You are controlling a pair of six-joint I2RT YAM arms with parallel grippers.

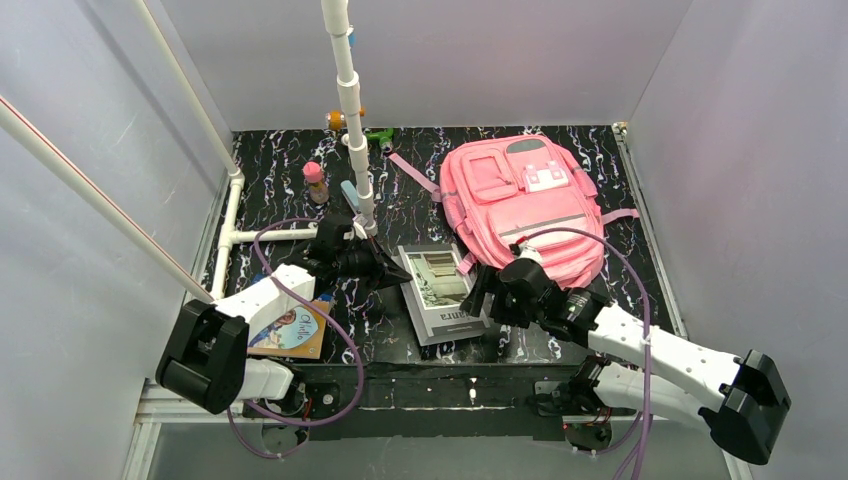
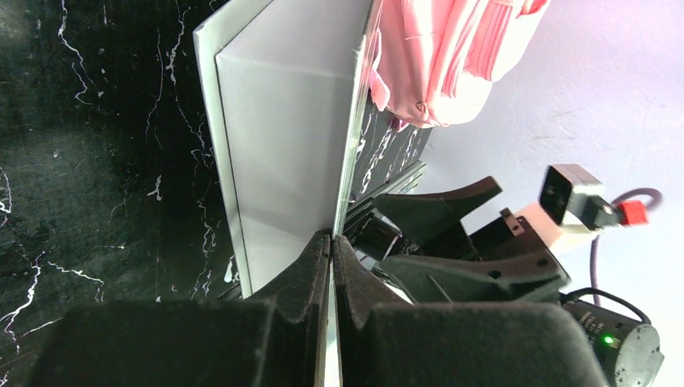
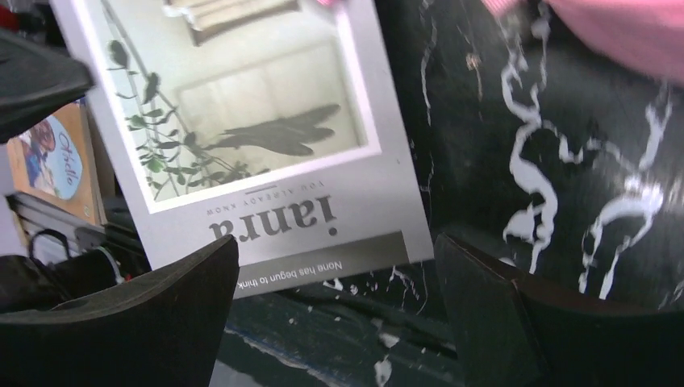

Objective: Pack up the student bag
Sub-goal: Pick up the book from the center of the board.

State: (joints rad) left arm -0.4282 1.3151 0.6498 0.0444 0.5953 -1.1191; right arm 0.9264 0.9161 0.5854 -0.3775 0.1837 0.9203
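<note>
The student bag lies flat at the back right of the black marbled table, a pink backpack with its white patch facing up; an edge of it also shows in both wrist views. A grey book with a plant photo on its cover lies just left of the bag's near end. My left gripper is shut on the book's left edge, and the left wrist view shows the book rising from between the fingers. My right gripper stands open at the book's near right corner, nothing between its fingers.
A second book with an orange cover lies at the near left under my left arm. A small pink bottle stands at the back left. White pipes rise from the table's left half. Orange and green items lie by the back wall.
</note>
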